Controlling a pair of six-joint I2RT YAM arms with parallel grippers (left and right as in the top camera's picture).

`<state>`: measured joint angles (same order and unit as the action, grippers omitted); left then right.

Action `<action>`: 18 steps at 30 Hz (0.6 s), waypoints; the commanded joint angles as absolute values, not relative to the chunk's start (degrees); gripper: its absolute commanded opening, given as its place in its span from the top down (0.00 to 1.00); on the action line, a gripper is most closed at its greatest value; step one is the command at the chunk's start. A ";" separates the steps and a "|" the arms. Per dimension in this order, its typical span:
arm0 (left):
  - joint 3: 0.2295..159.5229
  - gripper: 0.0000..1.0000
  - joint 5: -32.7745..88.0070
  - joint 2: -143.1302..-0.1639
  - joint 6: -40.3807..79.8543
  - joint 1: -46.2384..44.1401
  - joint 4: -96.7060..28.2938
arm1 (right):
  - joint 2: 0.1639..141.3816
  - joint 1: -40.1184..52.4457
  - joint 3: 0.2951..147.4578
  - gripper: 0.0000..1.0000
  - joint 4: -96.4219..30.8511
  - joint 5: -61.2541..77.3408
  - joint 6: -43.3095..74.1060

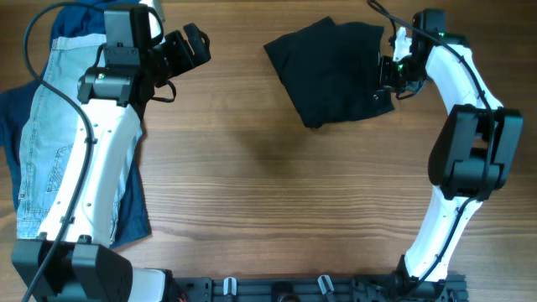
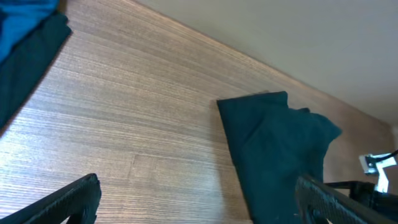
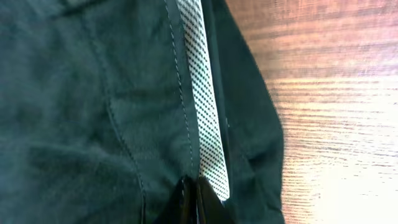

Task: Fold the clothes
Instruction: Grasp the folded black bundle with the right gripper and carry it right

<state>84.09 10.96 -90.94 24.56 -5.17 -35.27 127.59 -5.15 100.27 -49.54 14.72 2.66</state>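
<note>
The black shorts (image 1: 336, 71) lie bunched at the back of the table, right of centre. My right gripper (image 1: 388, 77) is at their right edge, shut on the black fabric. In the right wrist view the fingertips (image 3: 194, 198) pinch the black shorts (image 3: 93, 106) beside a strip of pale dotted lining (image 3: 202, 118). My left gripper (image 1: 197, 46) is open and empty at the back left, apart from the shorts. The left wrist view shows its spread fingers (image 2: 199, 202) and the black shorts (image 2: 273, 149) ahead. Light-blue denim shorts (image 1: 46, 134) lie on a dark blue garment (image 1: 134, 210) at the left, under the left arm.
The wooden table (image 1: 268, 193) spreads between the two arms. Its back edge (image 2: 267, 62) meets a pale wall in the left wrist view. A black rail (image 1: 319, 289) with clips runs along the front edge.
</note>
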 commanded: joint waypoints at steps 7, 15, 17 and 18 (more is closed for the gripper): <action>84.38 0.00 10.39 -91.53 23.33 -4.97 -35.22 | 127.15 -7.11 105.75 0.01 -53.17 18.24 1.54; 84.38 0.00 10.39 -91.53 22.74 -4.97 -35.20 | 127.72 -4.32 97.36 0.11 -52.36 17.50 4.67; 84.38 0.00 10.39 -91.53 22.74 -4.97 -35.22 | 127.72 -3.36 96.73 0.23 -51.59 16.29 4.71; 84.38 0.00 10.39 -91.53 22.74 -4.97 -35.24 | 127.74 -2.85 96.73 0.36 -51.16 15.33 5.41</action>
<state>84.07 10.96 -90.96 24.10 -5.17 -35.24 127.61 -4.36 97.67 -51.66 16.91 4.69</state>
